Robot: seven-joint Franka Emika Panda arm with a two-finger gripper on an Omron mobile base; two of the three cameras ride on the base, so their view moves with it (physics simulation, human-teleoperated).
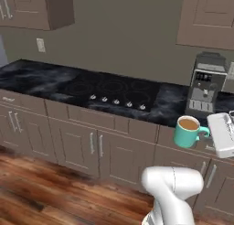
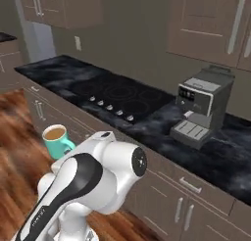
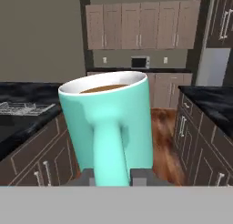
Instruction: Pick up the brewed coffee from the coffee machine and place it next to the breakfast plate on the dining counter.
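Note:
The brewed coffee (image 1: 188,131), a teal-green mug with brown liquid at its rim, hangs upright in the air in front of the lower cabinets. My gripper (image 1: 208,132) is shut on its handle. In the hand view the mug (image 3: 109,123) is close up, its handle running down between my fingertips (image 3: 142,175), with the gripper (image 3: 113,177) at the bottom. In the right base view the mug (image 2: 55,139) shows left of my arm. The coffee machine (image 1: 205,84) (image 2: 201,107) stands on the worktop, right of the mug, its drip tray bare. The breakfast plate is out of view.
A black marble worktop with a built-in cooktop (image 1: 112,93) runs along the wall over grey cabinets. In the hand view black counters (image 3: 209,100) flank a wooden floor (image 3: 161,127); I cannot tell whether either is the dining counter. A wire rack (image 3: 22,107) lies on the left one.

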